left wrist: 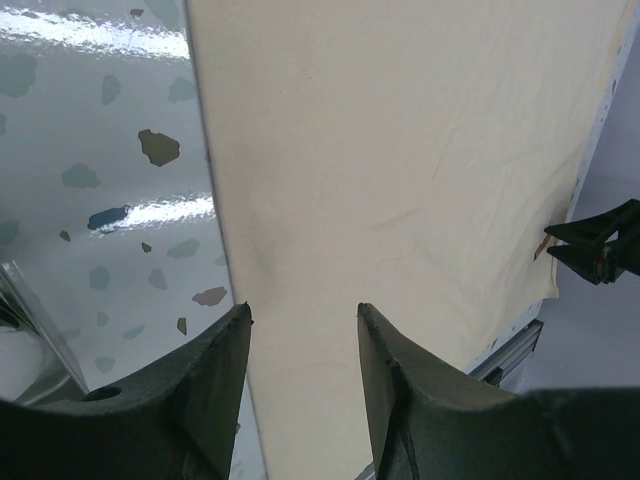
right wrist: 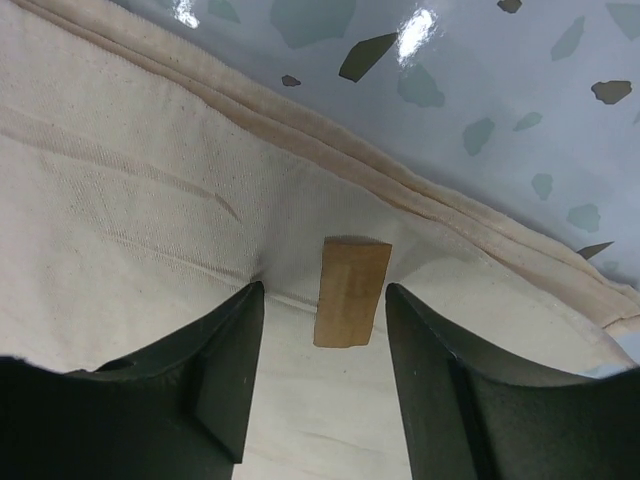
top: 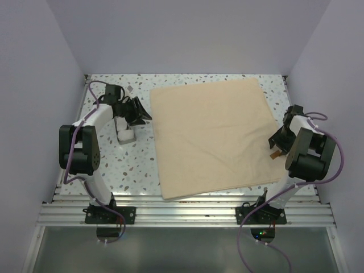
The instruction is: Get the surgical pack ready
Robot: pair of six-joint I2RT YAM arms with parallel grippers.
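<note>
The tan cloth [top: 213, 136] lies spread flat as a large square sheet on the speckled table. My left gripper [top: 142, 114] is open and empty at the cloth's left edge. In the left wrist view its jaws [left wrist: 303, 315] stand apart over that edge of the cloth [left wrist: 400, 180]. My right gripper [top: 277, 139] is open at the cloth's right edge. In the right wrist view its jaws [right wrist: 323, 287] stand either side of a small brown tape tag [right wrist: 350, 290] on the cloth [right wrist: 150, 200], with the left fingertip touching the fabric. A grey tin holding white gauze is in view.
The speckled tabletop [top: 114, 165] is walled on the left, back and right. A metal rail [top: 187, 213] runs along the near edge by the arm bases. The tin of gauze sits under the left wrist. The right gripper also shows in the left wrist view [left wrist: 600, 245].
</note>
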